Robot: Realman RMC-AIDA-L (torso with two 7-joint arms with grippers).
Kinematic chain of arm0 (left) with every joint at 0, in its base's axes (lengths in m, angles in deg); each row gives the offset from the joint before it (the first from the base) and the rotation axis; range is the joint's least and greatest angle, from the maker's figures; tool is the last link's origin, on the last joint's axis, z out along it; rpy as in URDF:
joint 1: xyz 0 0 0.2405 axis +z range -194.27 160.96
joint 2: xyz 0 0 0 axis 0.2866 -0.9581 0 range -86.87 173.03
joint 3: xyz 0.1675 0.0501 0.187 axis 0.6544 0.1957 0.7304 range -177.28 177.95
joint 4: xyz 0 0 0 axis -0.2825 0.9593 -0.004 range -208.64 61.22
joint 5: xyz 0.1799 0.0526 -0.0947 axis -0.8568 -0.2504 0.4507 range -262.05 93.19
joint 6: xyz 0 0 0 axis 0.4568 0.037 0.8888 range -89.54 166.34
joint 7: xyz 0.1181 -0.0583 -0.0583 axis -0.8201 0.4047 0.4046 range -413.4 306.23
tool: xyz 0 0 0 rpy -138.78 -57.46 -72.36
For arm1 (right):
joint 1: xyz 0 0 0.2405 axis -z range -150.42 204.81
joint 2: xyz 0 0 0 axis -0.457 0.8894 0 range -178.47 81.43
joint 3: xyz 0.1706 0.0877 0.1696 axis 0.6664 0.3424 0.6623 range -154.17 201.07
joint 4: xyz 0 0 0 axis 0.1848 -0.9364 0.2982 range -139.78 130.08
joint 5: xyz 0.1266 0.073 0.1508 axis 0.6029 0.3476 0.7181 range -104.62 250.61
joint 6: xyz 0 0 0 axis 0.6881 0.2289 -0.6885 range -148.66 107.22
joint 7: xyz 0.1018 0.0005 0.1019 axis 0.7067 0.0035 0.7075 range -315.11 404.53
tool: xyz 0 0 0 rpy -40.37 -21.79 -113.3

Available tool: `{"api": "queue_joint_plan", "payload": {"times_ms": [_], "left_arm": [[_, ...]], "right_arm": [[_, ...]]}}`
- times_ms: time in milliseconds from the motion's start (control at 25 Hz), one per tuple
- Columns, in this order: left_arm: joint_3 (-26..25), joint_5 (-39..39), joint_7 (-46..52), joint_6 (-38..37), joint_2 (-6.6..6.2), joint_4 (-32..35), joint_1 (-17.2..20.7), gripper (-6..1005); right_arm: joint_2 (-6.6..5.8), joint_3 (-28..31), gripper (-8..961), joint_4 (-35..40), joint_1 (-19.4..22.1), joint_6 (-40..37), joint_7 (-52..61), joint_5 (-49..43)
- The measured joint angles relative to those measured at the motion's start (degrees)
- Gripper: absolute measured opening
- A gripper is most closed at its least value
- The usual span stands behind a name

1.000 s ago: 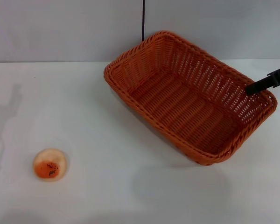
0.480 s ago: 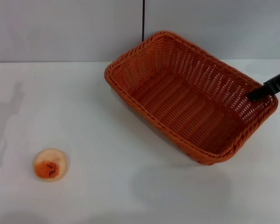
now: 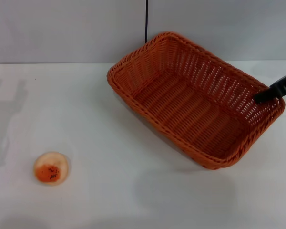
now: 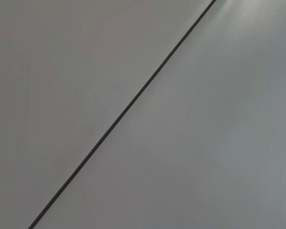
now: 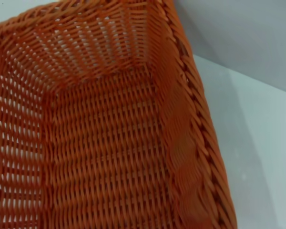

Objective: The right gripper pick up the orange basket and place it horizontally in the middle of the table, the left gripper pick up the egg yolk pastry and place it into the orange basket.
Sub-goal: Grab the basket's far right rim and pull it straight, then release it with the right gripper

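The orange basket stands diagonally at the back right of the white table, empty, with a shadow under its near side. My right gripper reaches in from the right edge and is shut on the basket's right rim, one black finger showing inside the wall. The right wrist view looks down into the woven inside of the basket. The egg yolk pastry lies alone at the front left of the table, far from the basket. My left gripper is out of view; its wrist view holds only a grey wall.
A grey wall with a dark vertical seam rises behind the table. That seam also crosses the left wrist view. Bare tabletop lies between the pastry and the basket.
The right gripper and the basket's right end have shifted slightly right and down. The pastry has not moved.
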Motion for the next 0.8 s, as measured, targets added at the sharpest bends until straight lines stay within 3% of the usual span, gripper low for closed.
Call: {"api": "queue_joint_plan", "payload": {"times_ms": [240, 480, 800], "left_arm": [[0.0, 0.1, 0.0, 0.1, 0.00, 0.1, -0.1, 819], [0.0, 0.1, 0.0, 0.2, -0.01, 0.1, -0.1, 819], [0.0, 0.1, 0.4, -0.1, -0.01, 0.0, 0.1, 818]], "right_arm": [[0.09, 0.3, 169, 4.3, 2.2, -1.7, -0.8, 3.8], [-0.23, 1.6, 182, 10.7, 6.8, -5.8, -3.8, 15.3], [-0.48, 6.6, 202, 11.1, 9.0, -8.2, -8.7, 22.1]]}}
